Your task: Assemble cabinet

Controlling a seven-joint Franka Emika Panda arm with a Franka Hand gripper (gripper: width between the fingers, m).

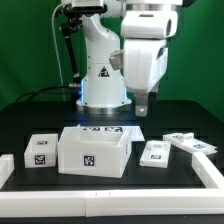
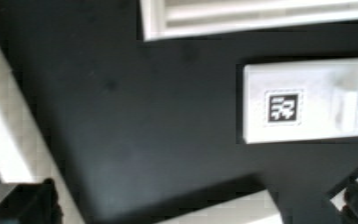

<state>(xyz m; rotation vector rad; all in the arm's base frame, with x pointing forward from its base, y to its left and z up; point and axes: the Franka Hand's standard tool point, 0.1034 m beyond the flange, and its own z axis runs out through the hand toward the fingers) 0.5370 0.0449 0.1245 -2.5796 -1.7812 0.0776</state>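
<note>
The white cabinet body (image 1: 93,150), a large box with a marker tag on its front, stands at the table's middle. A small white box (image 1: 41,149) lies at the exterior view's left. A small tagged piece (image 1: 155,152) and a flat panel (image 1: 190,144) lie at its right. My gripper (image 1: 143,103) hangs in the air behind the cabinet body, open and empty. In the wrist view my gripper (image 2: 186,203) looks down on the black table, with the dark fingers (image 2: 16,205) far apart. A white tagged panel (image 2: 318,100) lies ahead, apart from them.
A white rail (image 1: 110,190) borders the table's front and sides and shows in the wrist view as a white bar (image 2: 5,110). The marker board (image 1: 103,128) lies behind the cabinet body. The robot base (image 1: 100,85) stands at the back. A ridged white piece (image 2: 265,15) shows in the wrist view.
</note>
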